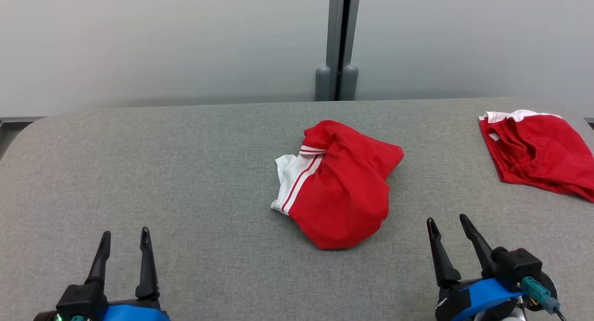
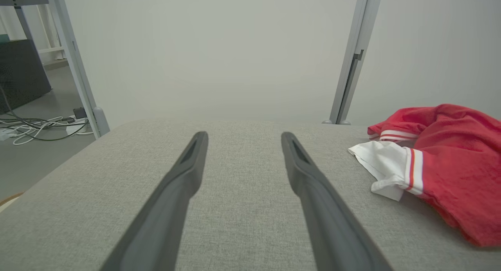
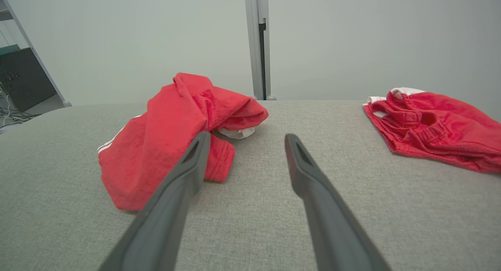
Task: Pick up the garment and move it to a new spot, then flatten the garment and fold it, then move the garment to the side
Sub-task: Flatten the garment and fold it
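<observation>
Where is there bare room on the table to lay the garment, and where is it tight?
Widest bare patch: the left half of the table, between the left gripper and the crumpled red garment. A narrower strip separates that garment from the second red garment at the right edge; that side is crowded.

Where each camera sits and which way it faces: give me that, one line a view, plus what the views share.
Head: up high, looking forward and down at the table, garment at centre, second garment far right; left end effector and right end effector open at the bottom.
Left wrist: low over the table, facing the wall along its own fingers; garment on its right.
Right wrist: low, facing the wall past its own fingers; both garments.
Shared: all three show the garment.
</observation>
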You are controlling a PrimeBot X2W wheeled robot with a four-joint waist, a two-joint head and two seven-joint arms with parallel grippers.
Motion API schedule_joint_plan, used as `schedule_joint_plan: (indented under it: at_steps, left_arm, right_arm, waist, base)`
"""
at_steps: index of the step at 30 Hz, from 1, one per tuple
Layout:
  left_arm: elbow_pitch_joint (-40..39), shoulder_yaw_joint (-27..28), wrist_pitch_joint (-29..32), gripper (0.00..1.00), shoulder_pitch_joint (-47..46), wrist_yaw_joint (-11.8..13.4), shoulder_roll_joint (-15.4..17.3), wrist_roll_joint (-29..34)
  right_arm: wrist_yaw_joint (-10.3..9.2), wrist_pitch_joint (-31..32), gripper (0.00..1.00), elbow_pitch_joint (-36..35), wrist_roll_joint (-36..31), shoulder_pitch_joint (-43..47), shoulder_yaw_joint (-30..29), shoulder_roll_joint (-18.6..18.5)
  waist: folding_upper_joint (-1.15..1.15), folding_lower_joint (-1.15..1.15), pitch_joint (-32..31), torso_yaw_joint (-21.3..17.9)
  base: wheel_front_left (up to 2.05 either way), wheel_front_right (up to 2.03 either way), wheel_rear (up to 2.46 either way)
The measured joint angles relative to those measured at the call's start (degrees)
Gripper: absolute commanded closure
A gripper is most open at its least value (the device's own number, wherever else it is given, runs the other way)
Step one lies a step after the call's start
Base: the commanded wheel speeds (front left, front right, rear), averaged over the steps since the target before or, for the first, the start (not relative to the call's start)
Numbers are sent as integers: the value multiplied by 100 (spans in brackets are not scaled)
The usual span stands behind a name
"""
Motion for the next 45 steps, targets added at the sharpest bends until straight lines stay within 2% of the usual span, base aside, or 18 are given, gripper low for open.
schedule_joint_plan:
  at_steps: [29,36,45]
  left_arm:
    - [169,221,0,0,-75,-185,-169,302]
    - [632,-179,0,0,-1073,-253,-116,344]
    - [1914,-1291,75,0,-3005,-279,194,278]
  right_arm:
    - [0,0,0,60,-19,1,41,0]
    - [-1,0,0,26,-18,-99,140,2]
    - [0,0,0,-121,-31,-352,114,4]
  waist:
    - [0,0,64,-39]
    - [0,0,258,-217]
    - [0,1,755,-747]
  base:
    - [0,0,0]
    - [0,0,0]
    - [0,0,0]
